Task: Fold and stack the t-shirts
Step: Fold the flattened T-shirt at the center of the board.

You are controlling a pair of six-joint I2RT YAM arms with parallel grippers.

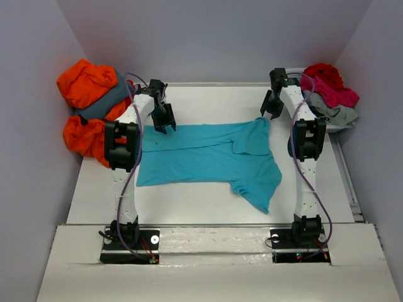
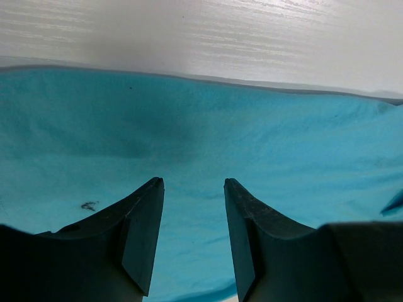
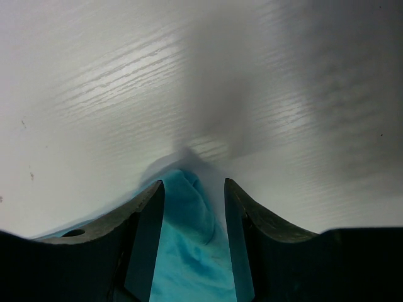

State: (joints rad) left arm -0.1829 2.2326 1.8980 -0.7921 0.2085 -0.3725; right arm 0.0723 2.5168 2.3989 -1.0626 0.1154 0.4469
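Note:
A turquoise t-shirt point(image 1: 201, 157) lies spread flat across the middle of the white table, one sleeve trailing toward the near right. My left gripper point(image 1: 165, 126) hangs just over the shirt's far left edge, jaws open and empty. In the left wrist view only smooth turquoise cloth point(image 2: 189, 126) shows under the left gripper point(image 2: 194, 182). My right gripper point(image 1: 271, 112) sits at the shirt's far right corner. There a raised tip of the cloth point(image 3: 186, 214) shows between the open jaws of the right gripper point(image 3: 194, 182), below the fingertips.
A heap of orange and slate grey t-shirts point(image 1: 88, 107) rests against the left wall. Red, pink and light grey t-shirts point(image 1: 330, 94) are piled at the far right corner. The table's point(image 1: 189, 207) near edge runs just ahead of the arm bases.

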